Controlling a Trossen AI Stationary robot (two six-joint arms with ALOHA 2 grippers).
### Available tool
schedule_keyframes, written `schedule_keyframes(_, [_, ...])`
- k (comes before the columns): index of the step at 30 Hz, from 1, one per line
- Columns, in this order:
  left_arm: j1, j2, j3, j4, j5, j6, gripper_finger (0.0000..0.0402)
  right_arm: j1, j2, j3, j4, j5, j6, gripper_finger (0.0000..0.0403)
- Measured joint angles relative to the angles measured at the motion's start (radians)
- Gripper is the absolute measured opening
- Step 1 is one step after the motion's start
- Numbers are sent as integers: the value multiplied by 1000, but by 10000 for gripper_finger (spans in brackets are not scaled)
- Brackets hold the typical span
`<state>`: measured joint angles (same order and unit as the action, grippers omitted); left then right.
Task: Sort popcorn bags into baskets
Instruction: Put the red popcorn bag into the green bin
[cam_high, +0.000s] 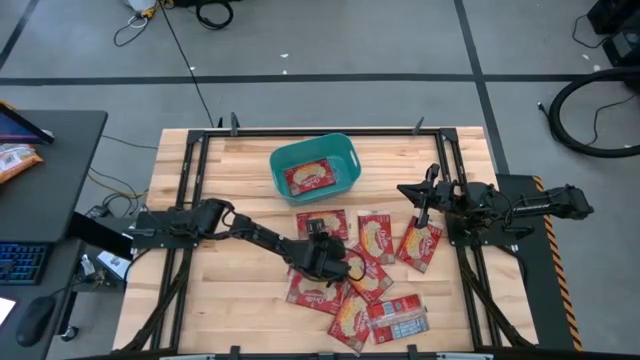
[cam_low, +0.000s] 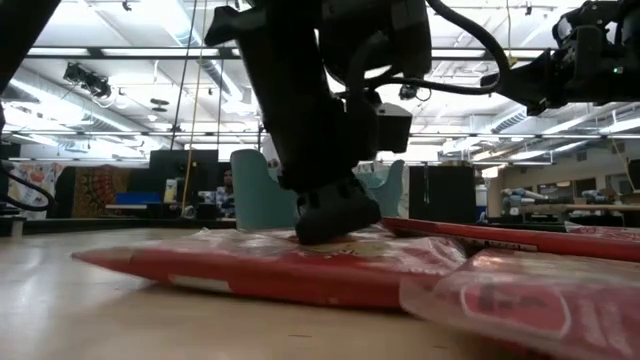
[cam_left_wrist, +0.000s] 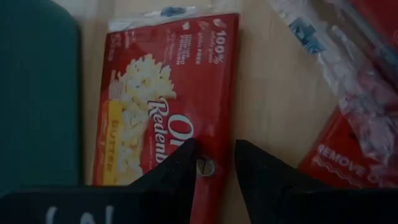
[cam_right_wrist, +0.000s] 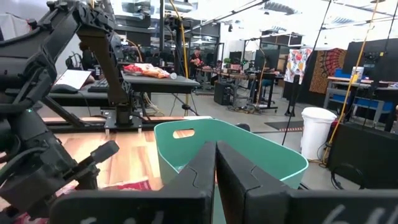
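Several red popcorn bags (cam_high: 365, 262) lie flat and partly overlapping on the wooden table, near of the teal basket (cam_high: 350, 152). One more bag (cam_high: 312, 177) lies inside the basket. My left gripper (cam_high: 325, 255) is down in the pile, at the long edge of one bag (cam_left_wrist: 168, 93) whose popcorn picture faces up; its fingers stand close together. My right gripper (cam_high: 420, 192) hangs shut (cam_right_wrist: 216, 168) above the table to the right of the basket (cam_right_wrist: 249, 149), touching nothing. My left gripper (cam_left_wrist: 214, 167) comes from above, pointing down, with its two fingers on either side of the bag's long side edge (cam_left_wrist: 214, 140), across that edge. The bag lies flat on the table with the fingertips (cam_low: 335, 222) resting on it. How much of the edge is pinched, the fingers hide.
Other bags lie close around the left gripper, one with a grey-white printed back (cam_high: 400, 318) near the table's near edge. Black frame rails (cam_high: 195, 190) run along both sides of the table. Bare wood (cam_high: 240, 290) shows left of the pile.
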<state>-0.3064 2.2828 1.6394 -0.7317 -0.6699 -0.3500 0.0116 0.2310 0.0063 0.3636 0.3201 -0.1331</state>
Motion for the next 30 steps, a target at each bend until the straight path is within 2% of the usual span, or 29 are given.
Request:
schedule_keyframes(5, [3,4,0,-24,4,4,94,0,2,0,9,0,0,20])
schedule_keyframes(12, [8,5,-1,-30,8,15,11,0,2,0,9,0,0,20])
schedule_keyframes(18, [5,-45,-6,-55,-12,46,5,0,2,0,9,0,0,20])
schedule_keyframes(30, [16,-270,9,-54,-73,22,2,0,2,0,9,0,0,20])
